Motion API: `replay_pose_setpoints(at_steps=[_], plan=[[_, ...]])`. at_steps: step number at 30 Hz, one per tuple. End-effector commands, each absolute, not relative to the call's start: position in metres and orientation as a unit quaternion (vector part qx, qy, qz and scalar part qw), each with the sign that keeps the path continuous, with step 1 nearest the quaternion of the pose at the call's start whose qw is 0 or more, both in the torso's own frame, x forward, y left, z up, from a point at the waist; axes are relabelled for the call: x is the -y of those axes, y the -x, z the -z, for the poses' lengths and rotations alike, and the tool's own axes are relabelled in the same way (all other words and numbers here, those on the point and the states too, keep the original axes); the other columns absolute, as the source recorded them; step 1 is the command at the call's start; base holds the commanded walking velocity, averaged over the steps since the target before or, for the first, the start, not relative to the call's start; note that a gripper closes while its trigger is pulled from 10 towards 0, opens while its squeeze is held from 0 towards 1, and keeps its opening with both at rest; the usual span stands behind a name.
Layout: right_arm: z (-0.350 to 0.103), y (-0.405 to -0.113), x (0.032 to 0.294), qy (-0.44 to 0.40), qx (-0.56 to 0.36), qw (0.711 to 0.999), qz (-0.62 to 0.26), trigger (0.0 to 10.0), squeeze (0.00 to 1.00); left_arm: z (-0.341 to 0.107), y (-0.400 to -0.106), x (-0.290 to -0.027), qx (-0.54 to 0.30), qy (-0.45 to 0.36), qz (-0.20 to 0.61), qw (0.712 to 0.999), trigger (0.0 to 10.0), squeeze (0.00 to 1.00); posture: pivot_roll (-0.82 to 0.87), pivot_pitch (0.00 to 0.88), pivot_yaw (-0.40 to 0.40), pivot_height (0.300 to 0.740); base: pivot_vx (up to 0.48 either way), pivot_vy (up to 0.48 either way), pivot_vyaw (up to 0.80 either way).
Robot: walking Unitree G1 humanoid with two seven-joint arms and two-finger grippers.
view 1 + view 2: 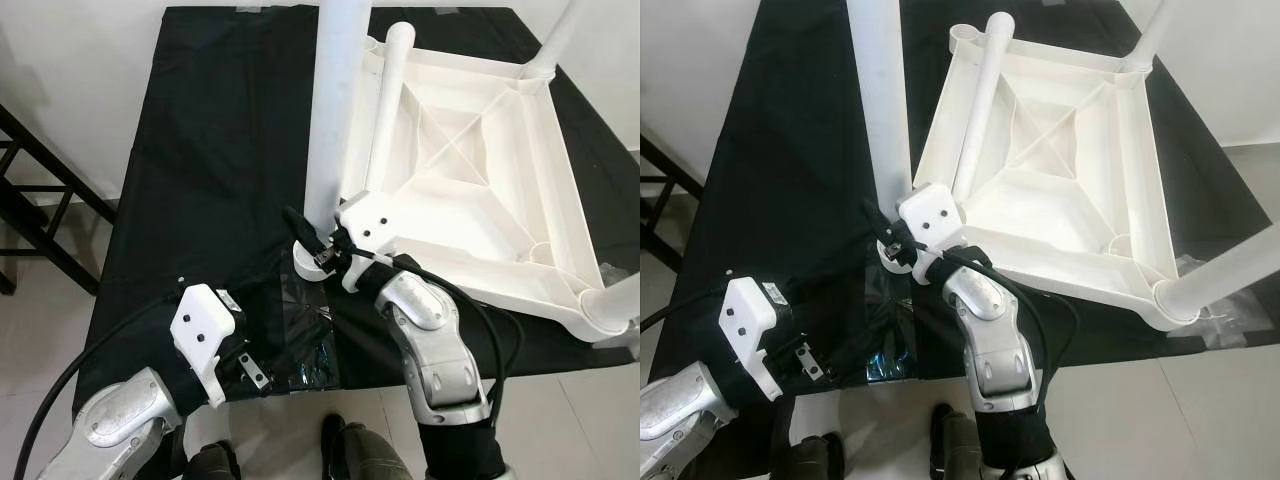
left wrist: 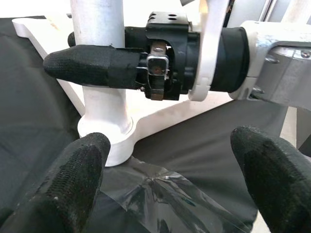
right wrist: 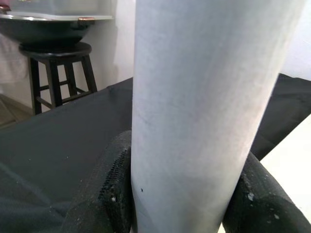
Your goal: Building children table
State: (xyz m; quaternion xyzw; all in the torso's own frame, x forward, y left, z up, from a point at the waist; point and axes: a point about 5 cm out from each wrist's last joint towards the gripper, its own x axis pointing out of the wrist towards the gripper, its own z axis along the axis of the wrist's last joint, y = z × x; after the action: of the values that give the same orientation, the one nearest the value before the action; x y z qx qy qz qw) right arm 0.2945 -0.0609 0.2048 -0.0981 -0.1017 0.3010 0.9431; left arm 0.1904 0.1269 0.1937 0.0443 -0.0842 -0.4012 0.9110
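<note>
Closest, my left gripper (image 1: 262, 372) hangs apart; my right gripper (image 1: 312, 243) clamps the white plastic leg (image 1: 333, 110), seated in the upturned tabletop (image 1: 470, 170); one leg lies loose.

- The upturned table top (image 1: 470, 170) lies on the worktop (image 1: 210, 150), toward its right half and ahead of me.
- One leg (image 1: 335, 110) stands upright in the near-left corner socket (image 1: 312, 262) of the table top.
- A loose leg (image 1: 385, 110) lies inside the table top, along its left rim, just right of the standing leg.
- Two more legs (image 1: 615, 300) rise from the far-right and near-right corners.
- My right end effector (image 1: 312, 240) sits at the foot of the standing leg, one finger on either side of it.
- My left end effector (image 1: 262, 375) is at the near edge of the worktop, left of and nearer than the socket, over a plastic sheet (image 1: 305, 340).
- A stool (image 3: 58, 63) stands on the floor beyond the worktop.
</note>
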Motion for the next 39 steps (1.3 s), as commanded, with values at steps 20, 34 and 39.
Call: replay_pose_setpoints(at_steps=[20, 34, 39], plan=[[-0.253, -0.331, 0.097, 0.188, 0.109, 0.729, -0.649, 10.0, 0.00, -0.191, -0.190, -0.124, 0.081, -0.040, 0.405, 0.910, 10.0, 0.00, 0.13, 0.296, -0.106, 0.740, 0.000, 0.000, 0.00], [-0.256, -0.355, 0.103, 0.162, 0.065, 0.672, -0.719, 10.0, 0.00, -0.191, -0.190, -0.124, 0.081, -0.041, 0.404, 0.910, 10.0, 0.00, 0.15, 0.295, -0.105, 0.740, 0.000, 0.000, 0.00], [-0.260, -0.358, 0.104, 0.154, 0.065, 0.666, -0.727, 0.0, 0.00, -0.191, -0.190, -0.125, 0.082, -0.042, 0.400, 0.912, 10.0, 0.00, 0.15, 0.294, -0.108, 0.740, 0.000, 0.000, 0.00]])
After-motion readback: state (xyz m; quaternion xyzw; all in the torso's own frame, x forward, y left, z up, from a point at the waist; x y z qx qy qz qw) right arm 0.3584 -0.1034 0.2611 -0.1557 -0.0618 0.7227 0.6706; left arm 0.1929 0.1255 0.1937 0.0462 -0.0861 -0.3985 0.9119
